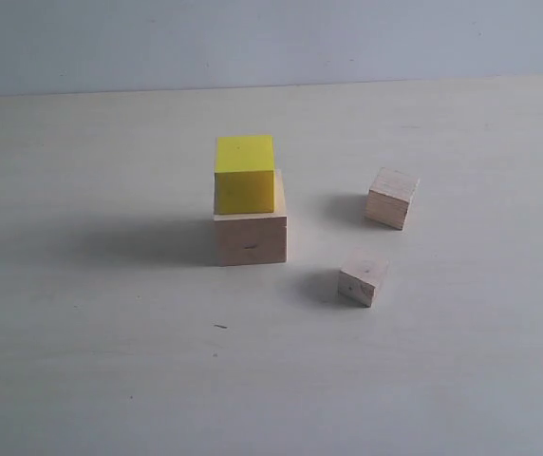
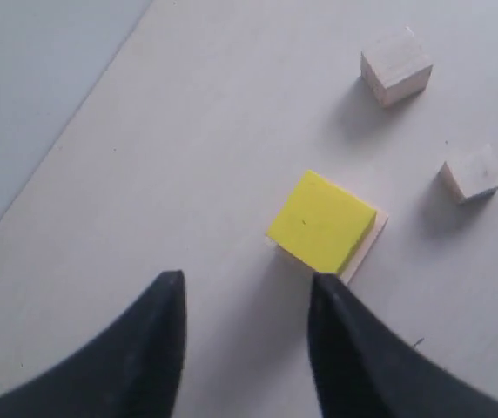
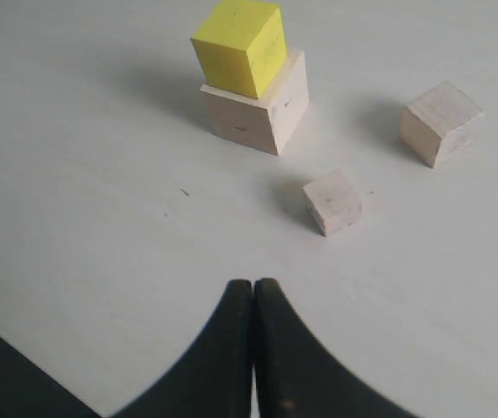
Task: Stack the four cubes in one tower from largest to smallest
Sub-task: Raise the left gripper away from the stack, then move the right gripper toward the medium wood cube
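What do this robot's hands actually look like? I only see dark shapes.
The left gripper has two matte black fingers, broad at the base and curving to narrow rounded tips, like horns. The right gripper looks the same: black, smooth, curved. No cables or labels show, and the arms themselves are out of every view.

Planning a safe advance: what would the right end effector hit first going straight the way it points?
Likely the bare table, depth unclear; beyond that, the large wood cube carrying the yellow cube lies in line.
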